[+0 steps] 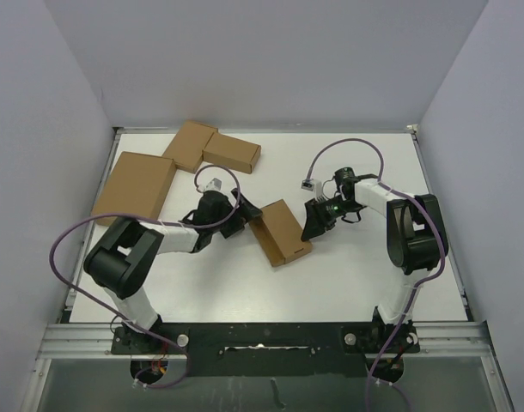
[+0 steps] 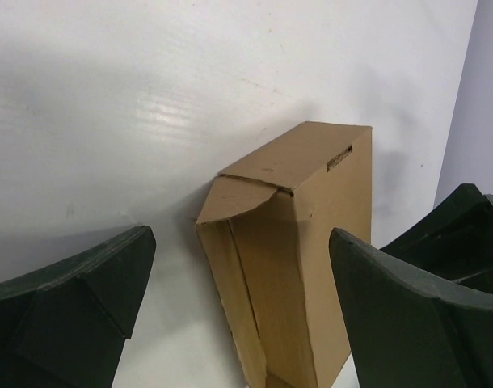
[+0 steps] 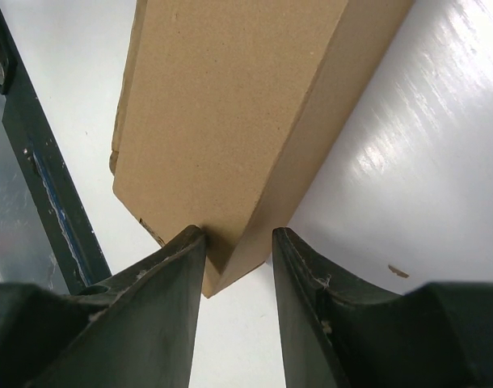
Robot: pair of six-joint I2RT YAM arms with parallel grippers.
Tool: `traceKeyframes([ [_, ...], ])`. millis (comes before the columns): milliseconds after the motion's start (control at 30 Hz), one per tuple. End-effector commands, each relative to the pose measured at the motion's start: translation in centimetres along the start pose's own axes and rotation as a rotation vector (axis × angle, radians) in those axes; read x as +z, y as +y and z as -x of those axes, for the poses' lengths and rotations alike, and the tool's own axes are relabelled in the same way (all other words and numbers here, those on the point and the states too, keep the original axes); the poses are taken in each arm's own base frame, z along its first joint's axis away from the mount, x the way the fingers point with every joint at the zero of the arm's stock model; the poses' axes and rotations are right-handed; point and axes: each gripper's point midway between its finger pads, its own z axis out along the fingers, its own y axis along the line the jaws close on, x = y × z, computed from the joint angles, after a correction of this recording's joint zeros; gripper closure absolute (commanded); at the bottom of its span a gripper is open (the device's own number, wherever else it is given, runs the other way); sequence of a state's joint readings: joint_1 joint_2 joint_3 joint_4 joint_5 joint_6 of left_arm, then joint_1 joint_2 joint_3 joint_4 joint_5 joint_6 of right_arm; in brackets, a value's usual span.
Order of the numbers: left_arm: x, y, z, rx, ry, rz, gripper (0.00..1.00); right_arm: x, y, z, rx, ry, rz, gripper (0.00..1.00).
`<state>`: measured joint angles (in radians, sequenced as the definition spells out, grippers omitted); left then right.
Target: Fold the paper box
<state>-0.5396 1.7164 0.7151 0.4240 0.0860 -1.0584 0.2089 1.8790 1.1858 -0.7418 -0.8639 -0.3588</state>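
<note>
Paper box [image 1: 281, 232] near the middle of the white table [image 1: 348, 275], formed into a small carton, lying on a long face, turned askew to the table edges. Sits between the two grippers.

Left gripper [image 1: 238, 219] at the box's left end, jaws spread wide. In the left wrist view, dark fingers [image 2: 77, 299] stand on either side of the box [image 2: 311, 242] with clear space only on the left, the right finger overlapping the box in view, and no contact visible. Box end facing this camera not fully shut: one flap bent inward and tilted, a dark gap beside it.

Right gripper [image 1: 315, 221] at the box's right side, jaws narrow. In the right wrist view, fingertips [image 3: 149, 307] close in on a lower corner of the box [image 3: 222, 105], one against the top face edge, the other against the side wall; reads as pinching that corner.

Around: large flat carton [image 1: 135, 184] at the table's left edge, well apart from the box. Pair of small cartons [image 1: 212, 148] touching at a corner, at the far left. Purple cable [image 1: 348, 146] loops above the right arm, another over the left. Nothing between either gripper and the box.
</note>
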Motion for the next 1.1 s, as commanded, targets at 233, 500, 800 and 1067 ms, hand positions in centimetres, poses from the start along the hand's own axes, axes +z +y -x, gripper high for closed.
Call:
traceKeyframes([
  [233, 2.8, -2.0, 1.5, -0.017, -0.01, -0.033, 0.28, 0.8, -1.9, -0.8, -0.059, 0.067, -0.079, 0.62],
  [500, 3.3, -1.3, 0.5, -0.004, 0.043, -0.009, 0.64, 0.9, -1.9, -0.9, -0.061, 0.07, -0.08, 0.63],
  [800, 2.8, -1.2, 0.2, 0.025, 0.07, 0.016, 0.87, 0.9, -1.8, -0.8, -0.063, 0.07, -0.08, 0.63],
  [1067, 1.8, -2.5, 0.6, 0.04, 0.056, -0.023, 0.52, 0.9, -1.8, -0.8, -0.064, 0.07, -0.082, 0.63],
])
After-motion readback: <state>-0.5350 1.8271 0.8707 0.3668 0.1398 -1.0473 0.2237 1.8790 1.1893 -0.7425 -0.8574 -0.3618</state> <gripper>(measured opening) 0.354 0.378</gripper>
